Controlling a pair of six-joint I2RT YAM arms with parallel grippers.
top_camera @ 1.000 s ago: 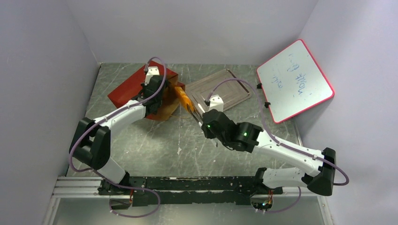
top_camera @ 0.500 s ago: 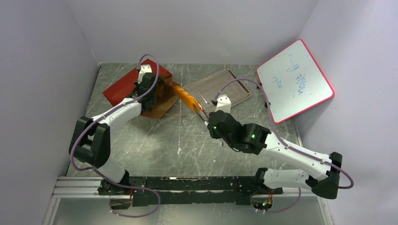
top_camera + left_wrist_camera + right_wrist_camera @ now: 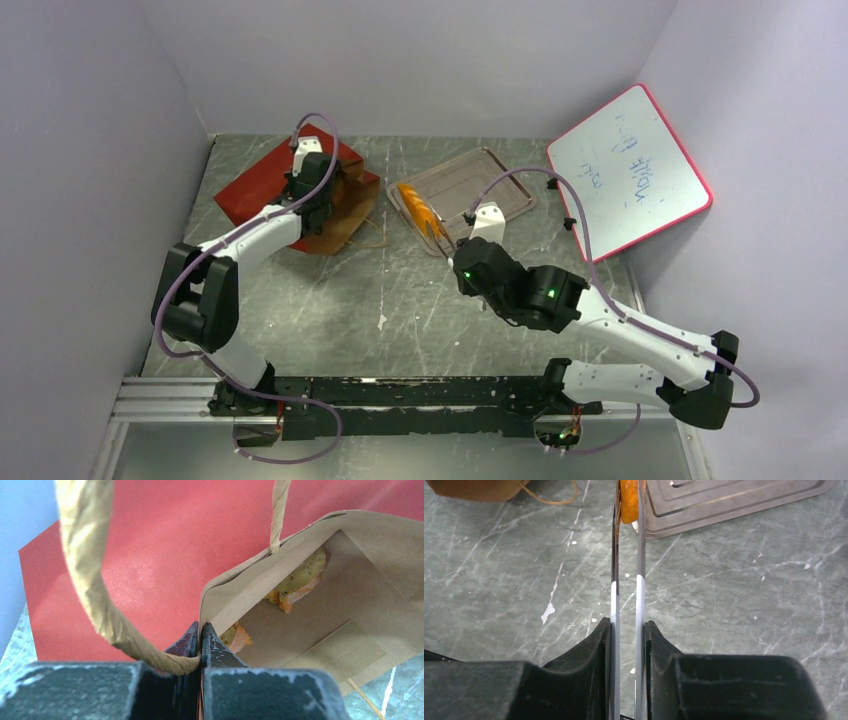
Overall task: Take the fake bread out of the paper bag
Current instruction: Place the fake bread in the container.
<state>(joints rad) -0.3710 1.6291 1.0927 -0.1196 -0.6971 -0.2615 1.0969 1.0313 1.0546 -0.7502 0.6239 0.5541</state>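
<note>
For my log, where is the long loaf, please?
Top view: the long loaf is right of the paper bag, at the tray's left edge, in the right gripper.

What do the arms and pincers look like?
The left arm and right arm have white links, black joint housings and a lilac cable each. Green lights glow on the right one. The left pincer has short black fingers, the right pincer long thin metal blades.

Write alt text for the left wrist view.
The left tool pinches the open rim of the paper bag, red outside and kraft brown inside. Two pieces of fake bread sit inside, and a cord handle loops across the foreground.
</note>
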